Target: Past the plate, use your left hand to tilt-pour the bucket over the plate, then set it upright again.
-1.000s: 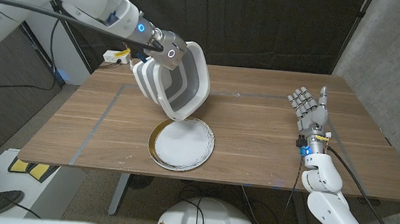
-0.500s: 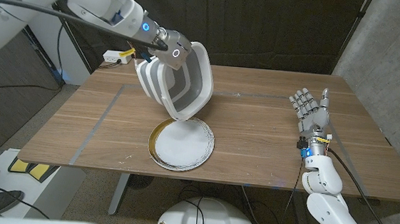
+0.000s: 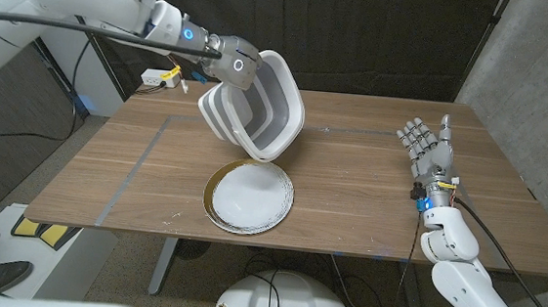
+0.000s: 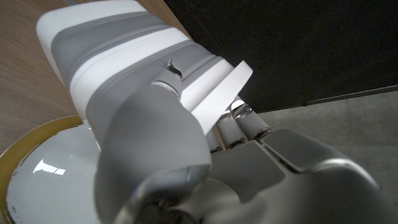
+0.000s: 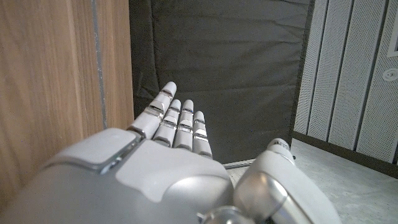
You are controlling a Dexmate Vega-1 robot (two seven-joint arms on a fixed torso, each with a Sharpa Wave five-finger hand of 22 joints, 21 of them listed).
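Note:
A white and grey banded bucket (image 3: pixel 256 111) hangs tilted in the air just past the plate, its mouth facing forward and to the right. My left hand (image 3: pixel 230 60) grips it at its upper rim. In the left wrist view the bucket (image 4: pixel 124 62) fills the space above my left hand (image 4: pixel 186 180), with the plate's gold rim (image 4: pixel 25 155) behind it. The white plate (image 3: pixel 247 197) with its gold rim lies on the table near the front edge, below the bucket. My right hand (image 3: pixel 428 151) hovers thumb-up above the table's right side, fingers straight and holding nothing.
The wooden table (image 3: pixel 350 189) has bare room between the plate and my right hand. A white power strip (image 3: pixel 157 79) lies at the back left corner. Dark curtains hang behind the table.
The bucket has swung back up and slightly right, its mouth lifting away from the plate. My left hand has turned with it. The right hand has hardly moved.

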